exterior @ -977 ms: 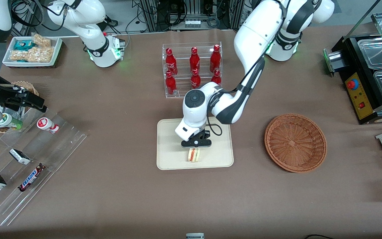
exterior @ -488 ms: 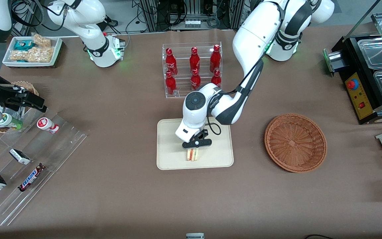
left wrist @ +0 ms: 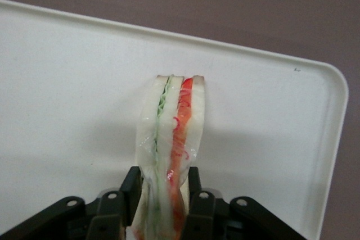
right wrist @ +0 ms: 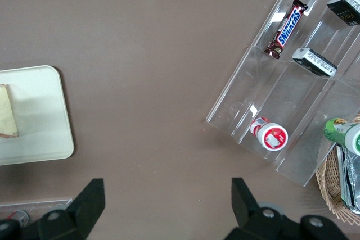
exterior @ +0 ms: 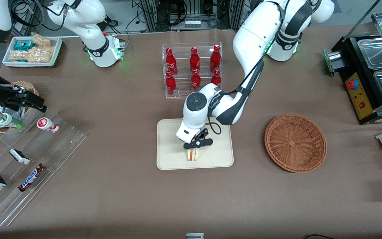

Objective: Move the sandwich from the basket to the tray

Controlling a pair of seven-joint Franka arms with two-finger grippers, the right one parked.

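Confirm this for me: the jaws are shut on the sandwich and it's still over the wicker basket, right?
Not quite. The gripper is shut on the sandwich, but over the cream tray, not the wicker basket, which holds nothing. The front view shows this.

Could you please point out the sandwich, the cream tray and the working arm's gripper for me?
Triangular white-bread sandwich [left wrist: 169, 133], left wrist view: on its layered cut side.
Flat rectangular cream-beige tray [exterior: 169, 159], front view: on a bare patch beside the sandwich.
Left arm's black two-finger gripper [left wrist: 162, 195], left wrist view: between its fingertips, shut on the sandwich over the tray.
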